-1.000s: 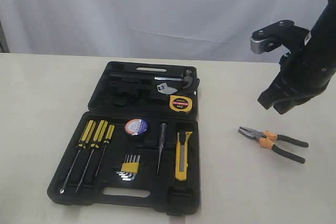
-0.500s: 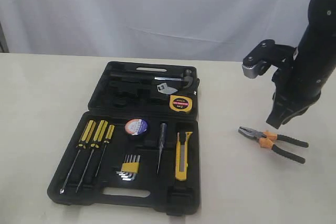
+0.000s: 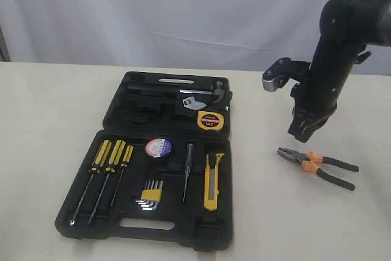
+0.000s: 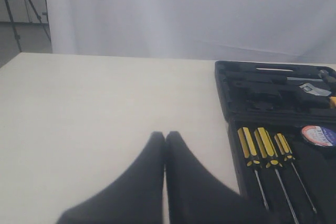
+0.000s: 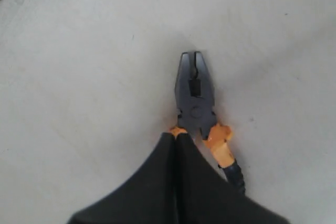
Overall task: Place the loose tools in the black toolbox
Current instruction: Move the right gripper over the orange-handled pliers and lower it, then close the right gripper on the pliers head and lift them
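While your right hand (image 5: 175, 136) hovers clenched and empty over the orange-and-black-handled steel pliers (image 3: 316, 165) on the pale tabletop (image 3: 275, 224), clear of the black plastic toolbox (image 3: 113, 225), expect them stiff and weighty: pinch both handles near the pivot.

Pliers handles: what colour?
Pliers handles are orange by the head, black toward the ends; exterior view shows it best.

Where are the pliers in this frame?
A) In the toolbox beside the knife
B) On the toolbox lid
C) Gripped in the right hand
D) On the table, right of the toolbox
D: the pliers lie on the bare table, apart from the toolbox, and the right hand is shut and empty over them.
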`<state>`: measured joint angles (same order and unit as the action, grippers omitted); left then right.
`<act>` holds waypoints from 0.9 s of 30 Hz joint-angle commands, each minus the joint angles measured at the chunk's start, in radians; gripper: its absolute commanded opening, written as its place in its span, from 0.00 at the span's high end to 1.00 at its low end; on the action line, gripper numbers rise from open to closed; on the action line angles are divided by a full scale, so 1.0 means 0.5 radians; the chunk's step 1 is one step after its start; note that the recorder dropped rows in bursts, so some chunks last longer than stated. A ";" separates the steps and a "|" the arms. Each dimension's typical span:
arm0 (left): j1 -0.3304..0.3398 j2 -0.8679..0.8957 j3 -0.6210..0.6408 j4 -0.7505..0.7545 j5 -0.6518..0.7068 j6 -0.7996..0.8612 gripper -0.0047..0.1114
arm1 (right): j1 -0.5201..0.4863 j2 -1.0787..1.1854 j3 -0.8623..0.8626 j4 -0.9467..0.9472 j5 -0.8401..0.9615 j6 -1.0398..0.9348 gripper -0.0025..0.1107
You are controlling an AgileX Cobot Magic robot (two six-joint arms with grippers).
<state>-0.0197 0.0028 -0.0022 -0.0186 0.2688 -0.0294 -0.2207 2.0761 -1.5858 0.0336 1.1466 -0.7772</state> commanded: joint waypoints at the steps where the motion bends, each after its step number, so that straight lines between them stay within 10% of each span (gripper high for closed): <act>1: -0.004 -0.006 0.004 -0.005 0.000 0.001 0.96 | -0.012 0.085 -0.019 0.005 0.024 -0.024 0.98; 4: -0.004 -0.006 0.004 -0.005 0.000 0.001 0.96 | -0.012 0.085 -0.019 0.005 0.005 -0.037 0.91; 8: -0.004 -0.006 0.004 -0.005 0.000 0.001 0.96 | -0.012 0.090 -0.019 0.011 0.005 -0.093 0.39; 27: -0.004 -0.006 0.004 -0.005 0.000 0.001 0.96 | -0.038 0.279 -0.023 0.014 -0.221 -0.191 0.50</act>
<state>-0.0197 0.0028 -0.0022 -0.0186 0.2688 -0.0294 -0.2257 2.2027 -1.5912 0.0356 1.0424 -0.8572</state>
